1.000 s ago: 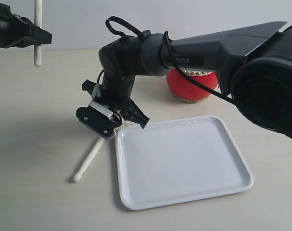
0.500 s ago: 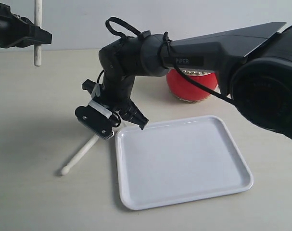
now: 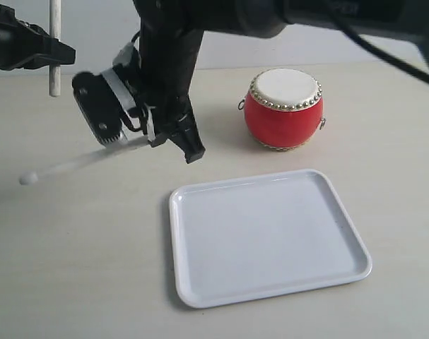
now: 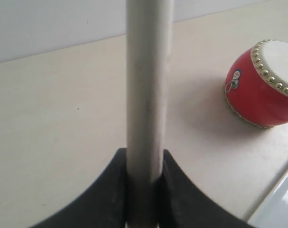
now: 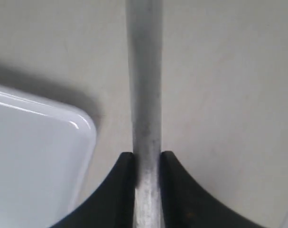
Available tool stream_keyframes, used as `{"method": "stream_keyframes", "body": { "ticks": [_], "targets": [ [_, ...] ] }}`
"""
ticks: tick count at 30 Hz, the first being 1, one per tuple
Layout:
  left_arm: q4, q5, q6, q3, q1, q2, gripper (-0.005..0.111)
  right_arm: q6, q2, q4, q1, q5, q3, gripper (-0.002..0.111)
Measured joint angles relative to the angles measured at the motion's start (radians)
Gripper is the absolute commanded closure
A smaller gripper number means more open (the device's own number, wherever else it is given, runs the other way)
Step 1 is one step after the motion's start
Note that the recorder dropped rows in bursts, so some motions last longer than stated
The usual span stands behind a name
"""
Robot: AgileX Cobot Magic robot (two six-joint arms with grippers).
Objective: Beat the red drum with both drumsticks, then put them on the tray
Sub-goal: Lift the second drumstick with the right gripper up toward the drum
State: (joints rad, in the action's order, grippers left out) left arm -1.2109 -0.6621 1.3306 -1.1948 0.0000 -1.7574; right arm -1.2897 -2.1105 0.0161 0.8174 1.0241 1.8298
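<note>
Pale left drumstick [image 3: 55, 83], top cropped, and blurred right drumstick [image 3: 73, 165] are pinched between fingers [image 4: 110, 190].

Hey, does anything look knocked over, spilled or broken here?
Nothing stands out. The glossy red barrel drum sits upright, the flat white plastic tray lies level, the left gripper clamps one pale wooden drumstick, the right gripper the other.
</note>
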Motion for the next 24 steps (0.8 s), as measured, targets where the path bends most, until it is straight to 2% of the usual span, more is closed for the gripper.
{"method": "stream_keyframes", "body": {
  "ticks": [4, 8, 12, 15, 20, 22, 24],
  "targets": [
    [0.0, 0.002, 0.0, 0.0, 0.0, 0.0, 0.107, 0.274, 0.08, -0.006, 0.002, 0.122, 0.0, 0.108],
    [0.0, -0.004, 0.0, 0.0, 0.0, 0.0, 0.107, 0.451, 0.145, 0.031, 0.0, 0.183, 0.0, 0.108],
    [0.033, -0.045, -0.007, 0.0, 0.0, 0.0, 0.107, 0.566, 0.215, 0.039, -0.044, 0.188, -0.029, 0.108],
    [0.098, -0.078, -0.054, 0.0, 0.0, 0.0, 0.107, 0.611, 0.28, 0.039, -0.105, 0.188, -0.084, 0.108],
    [0.159, -0.116, -0.136, 0.0, -0.008, 0.0, 0.107, 0.654, 0.392, 0.045, -0.273, 0.195, -0.205, 0.108],
    [0.197, -0.118, -0.171, -0.005, -0.039, 0.0, 0.107, 0.682, 0.419, 0.042, -0.355, 0.195, -0.237, 0.108],
    [0.272, -0.116, -0.244, -0.026, -0.1, 0.0, 0.107, 0.744, 0.433, 0.034, -0.428, 0.199, -0.256, 0.108]
  ]
}}
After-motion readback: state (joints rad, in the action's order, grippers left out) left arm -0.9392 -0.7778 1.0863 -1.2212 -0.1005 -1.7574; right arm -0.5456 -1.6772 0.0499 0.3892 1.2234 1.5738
